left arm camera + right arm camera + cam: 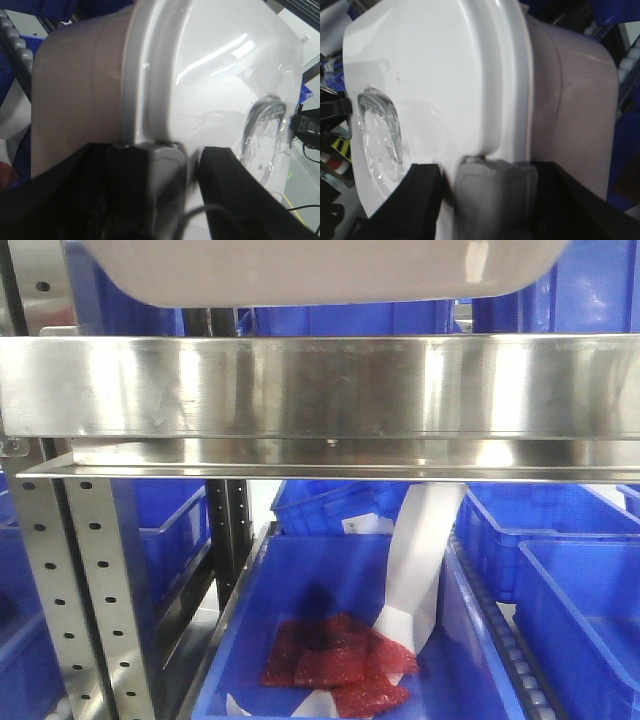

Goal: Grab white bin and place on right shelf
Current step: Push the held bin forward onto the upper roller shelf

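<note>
- Grasp stage: judged complete. The white bin is carried between both hands, clear of any support visible in the front view.
- Left hand: jaws closed partway, one black finger on each side of the grey clasp at the bin's rim. The hand grips the bin at that end.
- Right hand: same arrangement at the opposite end, with its fingers bracketing the matching clasp. It too grips the bin.
- Bin position relative to the hands: the bin spans the gap between them. From each hand, the tub body extends away on the outer side. The glossy lid and its clear handle lie towards the inner side.
- Transfer stage: judged in progress. The bin's underside shows at the top of the front view, above the front rail of the right shelf and not touching it.
- Placement stage: not yet done. The shelf deck that would receive the bin is not visible, so the clearance left cannot be judged.
- Below the hands: blue bins, one holding a red packet.
</note>
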Available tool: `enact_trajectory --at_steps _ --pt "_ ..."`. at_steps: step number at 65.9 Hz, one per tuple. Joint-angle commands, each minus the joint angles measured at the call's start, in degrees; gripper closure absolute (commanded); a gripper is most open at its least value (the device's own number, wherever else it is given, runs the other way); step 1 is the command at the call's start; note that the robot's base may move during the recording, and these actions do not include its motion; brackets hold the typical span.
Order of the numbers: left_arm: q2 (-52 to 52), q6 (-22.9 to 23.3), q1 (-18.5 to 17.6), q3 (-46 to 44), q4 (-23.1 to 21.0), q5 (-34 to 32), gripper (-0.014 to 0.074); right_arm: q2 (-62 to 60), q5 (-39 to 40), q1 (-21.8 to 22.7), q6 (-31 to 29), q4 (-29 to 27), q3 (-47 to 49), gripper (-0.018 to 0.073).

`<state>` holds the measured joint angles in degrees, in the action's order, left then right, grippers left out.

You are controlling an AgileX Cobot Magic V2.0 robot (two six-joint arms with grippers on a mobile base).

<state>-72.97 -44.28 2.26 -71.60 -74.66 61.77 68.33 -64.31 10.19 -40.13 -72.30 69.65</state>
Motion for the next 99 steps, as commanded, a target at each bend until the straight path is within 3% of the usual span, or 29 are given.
enact_trajectory --at_steps 1,14,33,63,72,77,86,99 --pt "-1.4 -0.4 -2.7 -4.5 -10.0 5.0 0.0353 1.0 -6.1 -1.1 0.1 -13.2 3.7 0.0135" --pt "-7.8 -1.2 -8.0 -9.6 -9.0 0.4 0.0353 6.0 -6.0 -1.1 0.1 -13.5 7.3 0.0135" --pt "-13.9 -1.2 -10.9 -12.0 -8.8 -4.2 0.0353 9.9 -2.2 -1.1 0.1 -13.5 8.8 0.0135" --pt "-16.5 -1.3 -11.3 -12.0 -7.2 -13.8 0.0350 14.6 1.7 -1.1 -0.4 -11.4 8.8 0.0135" --pt "-16.5 -1.3 -11.3 -12.0 -5.8 -15.4 0.0294 16.4 1.6 -1.1 -0.4 -11.4 8.8 0.0130" --pt "-16.5 -1.3 -11.3 -12.0 -5.9 -15.7 0.0248 16.6 1.7 -1.1 -0.5 -11.4 8.8 0.0081" --pt "-16.5 -1.3 -11.3 -12.0 -5.9 -17.2 0.0162 16.6 2.6 -1.1 -0.6 -11.3 8.8 -0.0086" --pt "-16.5 -1.3 -9.7 -12.0 -5.9 -19.6 0.0133 16.6 8.9 0.1 -0.6 -11.3 8.8 -0.0075"
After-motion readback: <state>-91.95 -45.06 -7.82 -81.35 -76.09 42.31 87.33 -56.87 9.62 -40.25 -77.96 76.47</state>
